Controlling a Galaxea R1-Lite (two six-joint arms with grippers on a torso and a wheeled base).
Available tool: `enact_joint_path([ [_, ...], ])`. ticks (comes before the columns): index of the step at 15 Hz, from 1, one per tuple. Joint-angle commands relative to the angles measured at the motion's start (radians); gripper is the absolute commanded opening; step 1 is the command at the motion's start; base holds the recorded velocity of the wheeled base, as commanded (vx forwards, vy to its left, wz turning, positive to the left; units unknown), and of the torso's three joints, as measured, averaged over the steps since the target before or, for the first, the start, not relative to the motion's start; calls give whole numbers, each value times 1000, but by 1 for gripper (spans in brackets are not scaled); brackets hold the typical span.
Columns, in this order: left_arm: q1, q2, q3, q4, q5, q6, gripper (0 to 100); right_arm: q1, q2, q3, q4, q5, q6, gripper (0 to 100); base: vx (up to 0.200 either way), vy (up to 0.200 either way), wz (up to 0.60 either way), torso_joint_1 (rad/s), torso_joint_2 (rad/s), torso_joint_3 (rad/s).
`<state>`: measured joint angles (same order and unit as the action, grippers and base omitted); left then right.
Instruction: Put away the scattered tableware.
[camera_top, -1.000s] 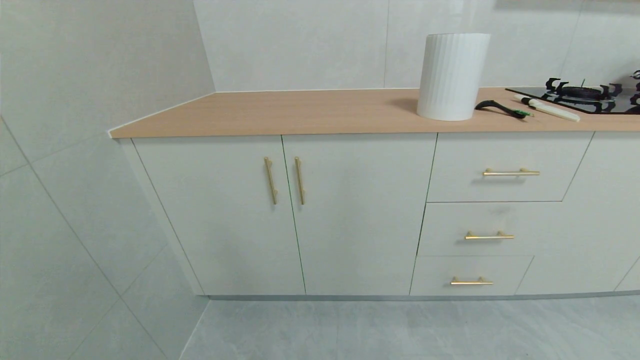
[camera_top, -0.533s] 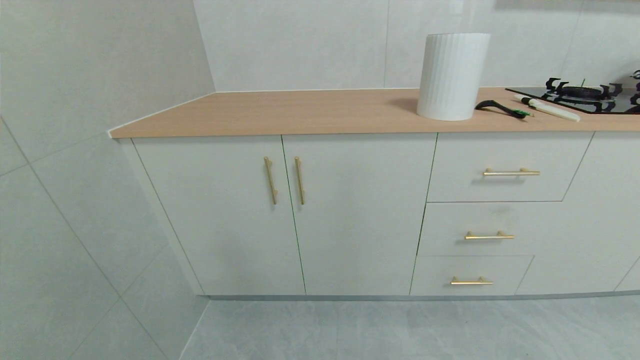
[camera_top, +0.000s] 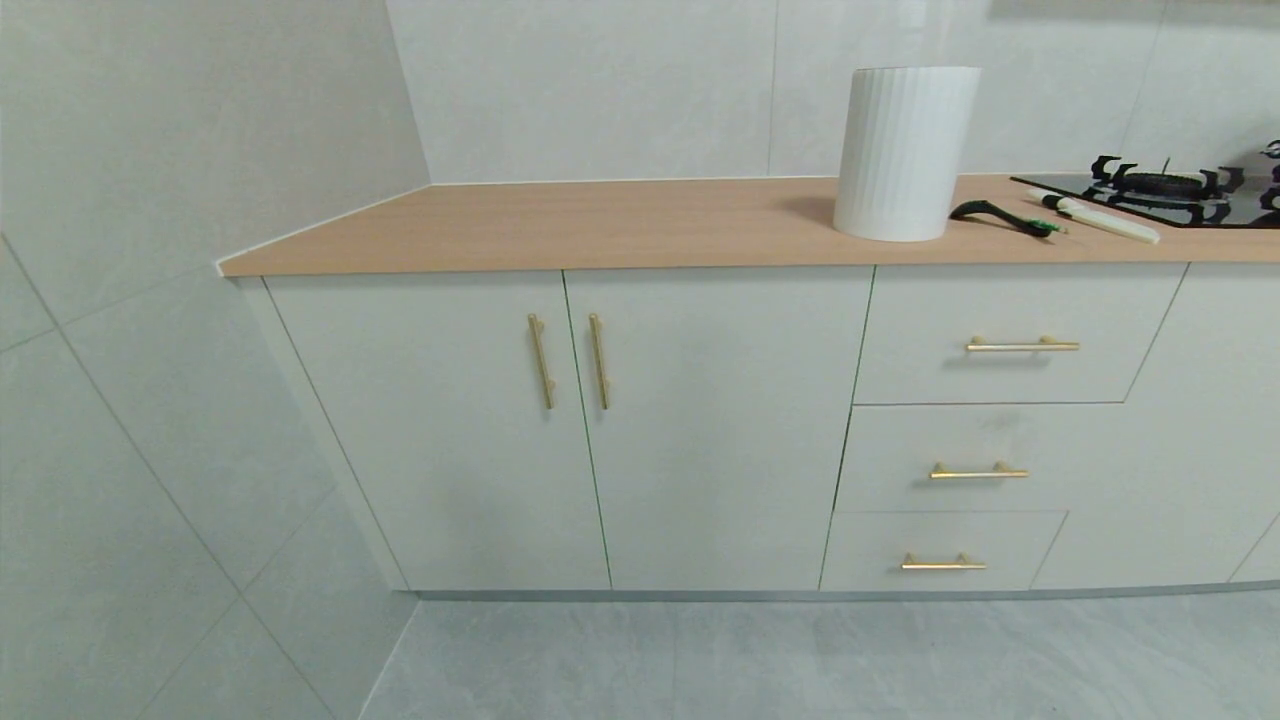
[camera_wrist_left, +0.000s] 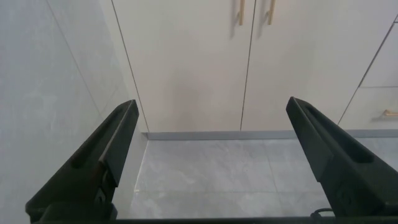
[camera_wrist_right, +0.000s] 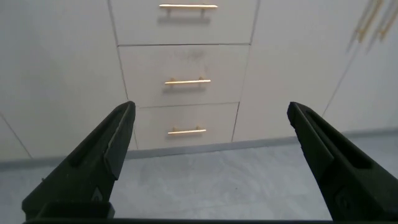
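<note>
Black utensil (camera_top: 1000, 217) and white utensil (camera_top: 1100, 220) lie beside the cut-off stove (camera_top: 1165, 186).

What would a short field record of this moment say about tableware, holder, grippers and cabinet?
Holder: white ribbed cylindrical container, upright on the wooden countertop
Tableware: black curved utensil and white-handled utensil, lying right of the container, by the black gas hob
Left gripper: open, empty, facing white cabinet doors
Right gripper: open, empty, facing white drawers
Cabinet: doors and drawers shut
</note>
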<state>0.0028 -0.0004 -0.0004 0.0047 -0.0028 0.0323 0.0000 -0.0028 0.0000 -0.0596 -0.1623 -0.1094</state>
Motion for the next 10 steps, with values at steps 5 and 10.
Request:
enact_joint_path([
  [5,0,0,0,1,0,-26,100,0,4,-2,70,107,175,100,0,0,0,0,0,0],
  [10,0,0,0,1,0,-28,100,-2,4,0,57,132,109,100,0,0,0,0,0,0],
])
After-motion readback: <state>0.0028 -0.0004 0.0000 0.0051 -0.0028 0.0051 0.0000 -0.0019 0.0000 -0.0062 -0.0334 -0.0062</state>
